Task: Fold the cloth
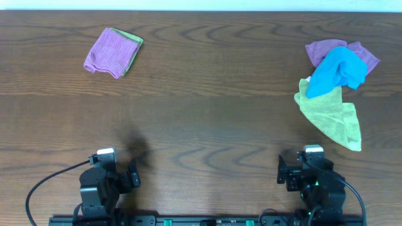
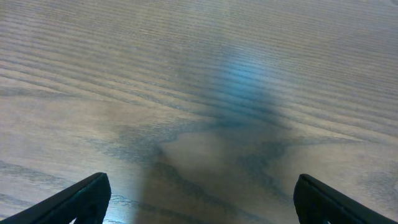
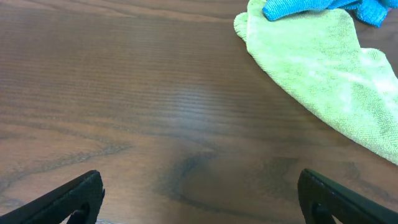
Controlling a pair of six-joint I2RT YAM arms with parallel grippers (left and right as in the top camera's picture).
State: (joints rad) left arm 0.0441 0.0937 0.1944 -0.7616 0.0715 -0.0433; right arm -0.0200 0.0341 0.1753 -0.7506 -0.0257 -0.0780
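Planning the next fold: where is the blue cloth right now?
Overhead view: the blue cloth sits far right, piled on a purple cloth and a yellow-green cloth.

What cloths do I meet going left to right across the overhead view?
Folded purple cloth → green cloth under it, edge showing at its right → right-hand heap of yellow-green, blue and purple cloths, overlapping too much to order.
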